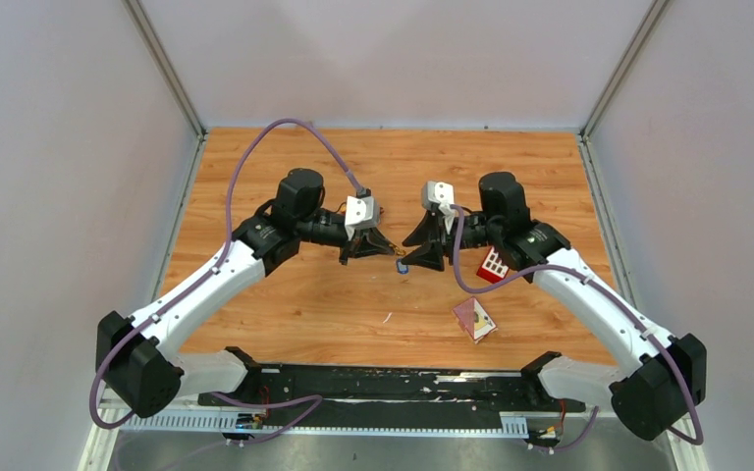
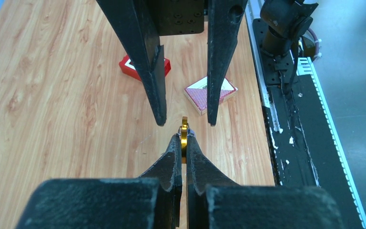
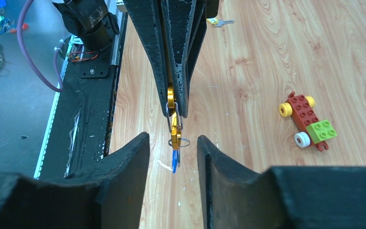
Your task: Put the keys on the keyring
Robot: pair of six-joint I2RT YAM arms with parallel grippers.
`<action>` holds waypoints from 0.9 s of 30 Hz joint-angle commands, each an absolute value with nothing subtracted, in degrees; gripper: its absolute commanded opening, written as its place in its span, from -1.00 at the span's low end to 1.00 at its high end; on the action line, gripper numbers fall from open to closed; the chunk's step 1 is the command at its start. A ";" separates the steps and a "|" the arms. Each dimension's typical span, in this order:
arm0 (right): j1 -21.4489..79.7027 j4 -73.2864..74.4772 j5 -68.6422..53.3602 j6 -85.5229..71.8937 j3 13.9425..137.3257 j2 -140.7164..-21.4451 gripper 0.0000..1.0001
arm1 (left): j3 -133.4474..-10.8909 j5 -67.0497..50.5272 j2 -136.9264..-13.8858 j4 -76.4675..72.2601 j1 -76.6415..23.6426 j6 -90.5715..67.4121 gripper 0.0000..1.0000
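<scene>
My left gripper (image 2: 183, 136) is shut on the gold keyring (image 2: 184, 138) and holds it edge-on above the table, near the table's middle in the top view (image 1: 389, 252). In the right wrist view the keyring (image 3: 172, 119) sticks out below the left fingers (image 3: 178, 71). The blue-headed key (image 3: 175, 160) hangs from it on a small silver ring; in the top view the key (image 1: 402, 265) hangs low. My right gripper (image 3: 171, 140) is open, one finger on each side of the hanging key, touching nothing. The yellow-headed key (image 3: 218, 22) lies on the table beyond.
A red block with white squares (image 1: 492, 265) and a small patterned card box (image 1: 475, 319) lie by the right arm. A red-and-green toy car (image 3: 307, 121) sits on the wood. The black base rail (image 1: 393, 388) runs along the near edge.
</scene>
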State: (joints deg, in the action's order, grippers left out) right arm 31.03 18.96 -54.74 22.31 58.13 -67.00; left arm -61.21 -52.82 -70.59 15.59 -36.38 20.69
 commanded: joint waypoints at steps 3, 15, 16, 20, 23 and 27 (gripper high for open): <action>32.18 16.93 -55.98 22.25 58.58 -68.20 -0.33 | -62.48 -52.67 -69.37 13.61 -36.47 19.14 -1.00; 33.15 11.22 -52.65 17.43 57.11 -68.06 -1.00 | -60.86 -50.85 -67.54 11.59 -35.67 17.37 -0.74; 33.09 10.66 -52.64 16.22 57.25 -68.25 -1.00 | -59.86 -51.20 -66.78 9.12 -34.84 15.72 -0.61; 32.49 5.32 -53.56 9.17 57.38 -69.32 -1.00 | -54.91 -52.46 -64.32 -1.89 -31.35 9.07 -0.32; 31.72 0.87 -54.94 3.35 57.12 -70.80 -1.00 | -52.24 -54.13 -63.75 -9.15 -30.47 3.84 -0.26; 31.01 -4.68 -56.41 -2.02 56.01 -71.82 -1.00 | -47.97 -54.85 -63.11 -19.30 -30.41 -2.62 -0.25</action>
